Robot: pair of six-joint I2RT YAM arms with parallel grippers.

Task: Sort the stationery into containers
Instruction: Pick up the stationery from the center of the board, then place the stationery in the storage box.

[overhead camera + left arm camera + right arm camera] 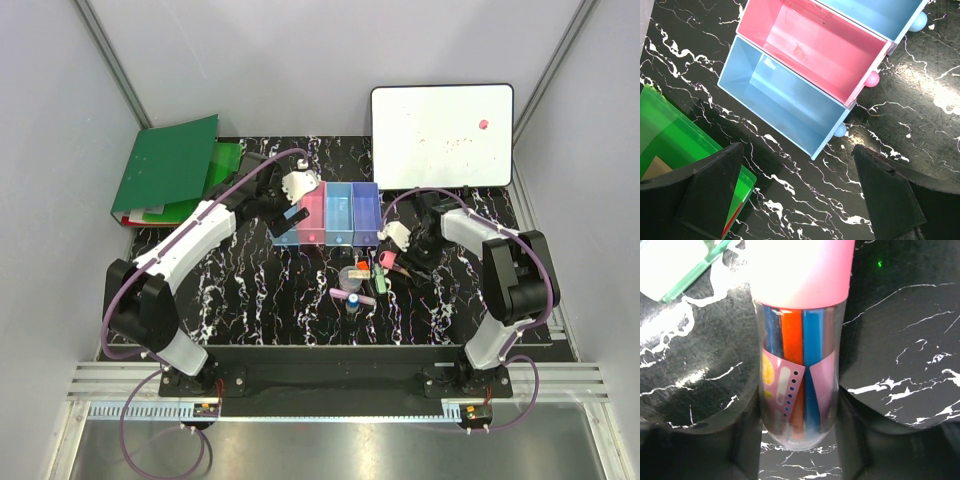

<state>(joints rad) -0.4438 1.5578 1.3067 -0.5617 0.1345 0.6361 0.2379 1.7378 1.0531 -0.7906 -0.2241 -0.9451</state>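
Note:
Four narrow bins stand in a row at the back middle: light blue (289, 228), pink (313, 215), light blue (339, 213), violet-blue (365, 213). My left gripper (287, 207) is open and empty, raised over the table just in front of the left light blue bin (785, 95) and the pink bin (815, 45); both look empty. My right gripper (800, 440) is shut on a clear tube of coloured pens with a pink cap (799, 365), also in the top view (386, 260). Beside it lie a green pen (381, 279), an orange-capped stick (361, 266), a round clear piece (350, 276) and a pink stick (345, 296).
Green binders (170, 165) lie at the back left, one edge beside my left finger (670, 145). A whiteboard (442, 135) stands at the back right. A pale green-edged item (675, 262) lies just beyond the held tube.

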